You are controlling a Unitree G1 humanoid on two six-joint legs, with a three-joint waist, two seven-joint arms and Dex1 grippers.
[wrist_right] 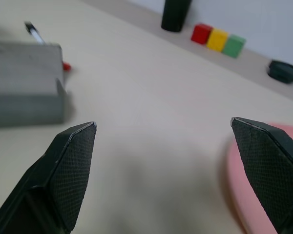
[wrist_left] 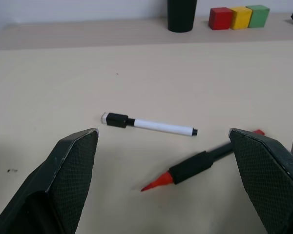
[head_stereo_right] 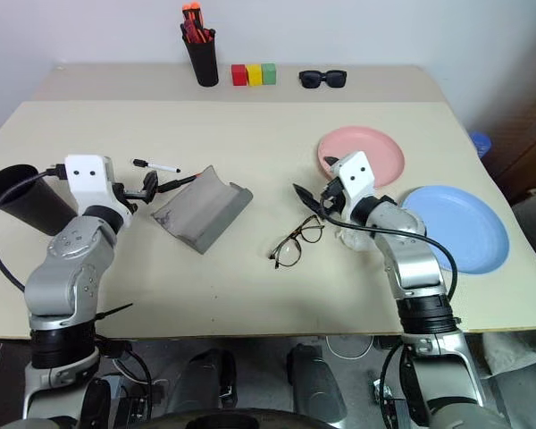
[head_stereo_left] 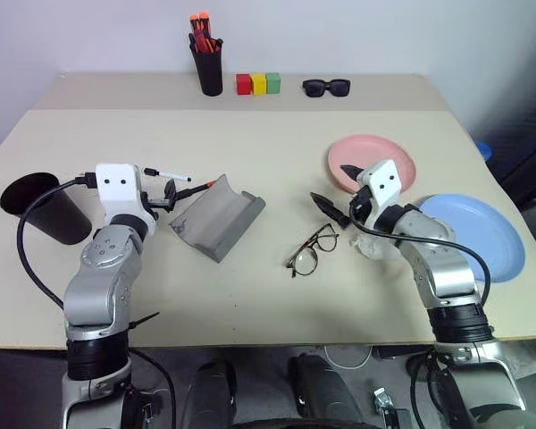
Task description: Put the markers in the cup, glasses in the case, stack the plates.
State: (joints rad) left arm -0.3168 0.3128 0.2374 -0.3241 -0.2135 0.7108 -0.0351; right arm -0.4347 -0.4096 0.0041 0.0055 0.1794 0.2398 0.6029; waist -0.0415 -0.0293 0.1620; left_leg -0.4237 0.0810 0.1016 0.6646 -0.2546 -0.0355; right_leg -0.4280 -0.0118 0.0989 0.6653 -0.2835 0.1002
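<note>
The large black cup (head_stereo_left: 45, 207) lies tipped at the far left. My left gripper (head_stereo_left: 171, 197) is open beside it, pointing at two markers: a white one (wrist_left: 149, 125) and a black one with a red cap (wrist_left: 200, 163) that rests against the case. The grey case (head_stereo_left: 219, 217) lies open mid-table. Thin round glasses (head_stereo_left: 311, 250) lie to its right. My right gripper (head_stereo_left: 332, 186) is open just above the glasses, at the pink plate's (head_stereo_left: 384, 154) near edge. The blue plate (head_stereo_left: 478, 234) sits separately at the far right.
Along the back edge stand a smaller black cup with orange-red pens (head_stereo_left: 207, 61), red, yellow and green blocks (head_stereo_left: 258, 84) and chunky black sunglasses (head_stereo_left: 326, 87). Open tabletop (head_stereo_left: 277, 152) stretches between the back row and the case.
</note>
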